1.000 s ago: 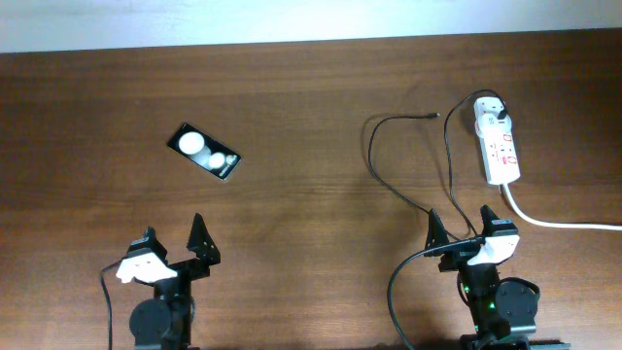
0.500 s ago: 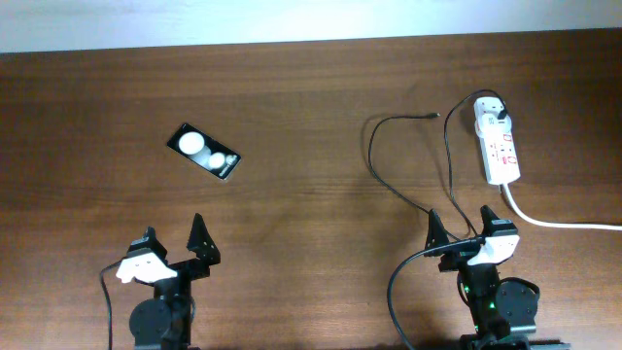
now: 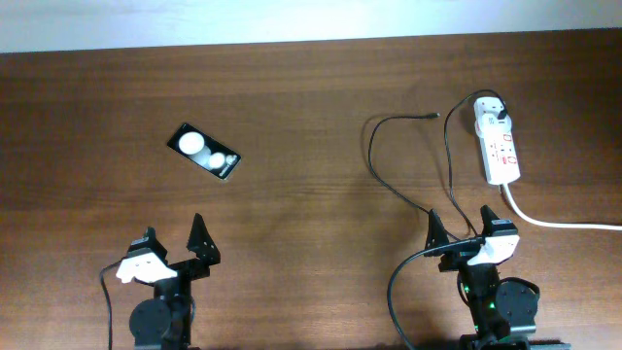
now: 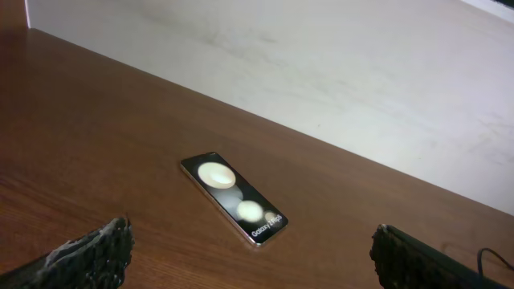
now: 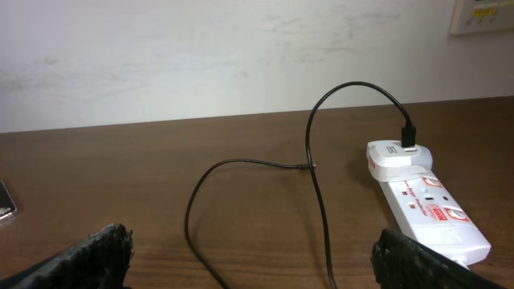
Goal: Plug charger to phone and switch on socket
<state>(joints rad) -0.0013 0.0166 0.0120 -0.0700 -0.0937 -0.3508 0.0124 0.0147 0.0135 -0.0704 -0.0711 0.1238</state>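
The black phone lies flat at the left of the table, pale circles pictured on its screen; it also shows in the left wrist view. The white socket strip lies at the right, a white plug in its far outlet. The thin black charger cable loops across the table, its connector tip lying free; the cable also shows in the right wrist view beside the socket. My left gripper and right gripper are open and empty near the front edge.
The thick white cord runs from the socket off the right edge. A pale wall stands behind the far table edge. Bare brown wood lies between phone and cable.
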